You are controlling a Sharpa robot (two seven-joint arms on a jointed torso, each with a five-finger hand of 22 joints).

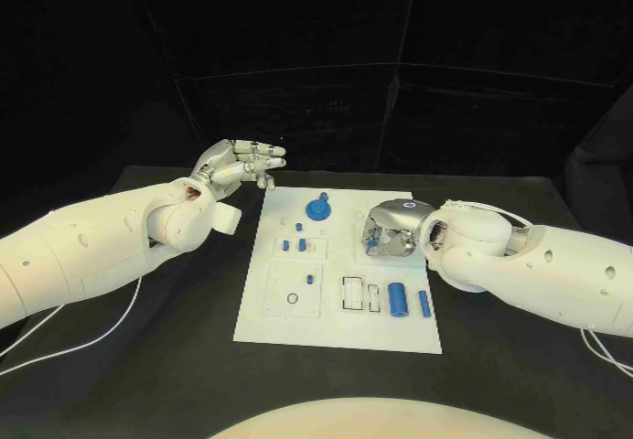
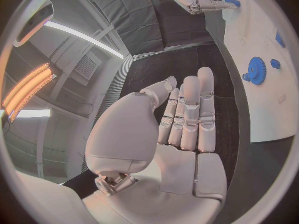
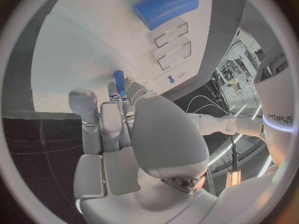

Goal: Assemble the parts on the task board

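Right hand [image 1: 393,230] sits over the board [image 1: 340,329], right side, fingers curled down, pinching a small blue peg [image 3: 119,83] between thumb and fingers; peg tip pokes out past the fingertips, well above the white surface. Near that hand, toward the robot: a fat blue cylinder [image 1: 397,298] and a thin blue rod [image 1: 424,304] lying side by side, next to 2 rectangular slots [image 1: 363,293]. Left hand [image 1: 238,165] hovers off the board's far left corner, fingers straight and close together, holding nothing. Blue gear [image 1: 318,211] stands on the board betw. the 2 hands.
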